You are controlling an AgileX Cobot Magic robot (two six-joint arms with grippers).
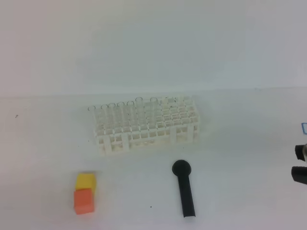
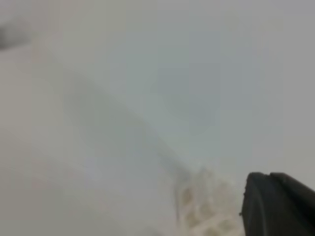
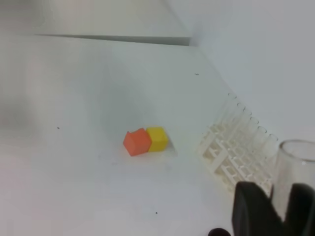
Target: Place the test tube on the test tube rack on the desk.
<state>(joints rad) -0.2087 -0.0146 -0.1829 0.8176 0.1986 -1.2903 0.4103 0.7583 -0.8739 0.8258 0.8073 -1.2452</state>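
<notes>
Right gripper [image 3: 278, 209]: clamped on the test tube [image 3: 295, 169], upright.
Left gripper [image 2: 275, 206]: closed, empty.
Test tube rack [image 1: 146, 127]: on the desk [image 1: 240, 158].

- The test tube [image 3: 295, 169]: clear, colourless, glass-like, with a smooth rim.
- The test tube rack [image 1: 146, 125]: white plastic lattice, slightly glossy.
- The table [image 1: 240, 191]: plain white, smooth, matt.
- The black tool [image 1: 184, 188]: matt black.
- The orange block [image 1: 83, 200] and yellow block [image 1: 86, 180]: matt, smooth-faced.
</notes>
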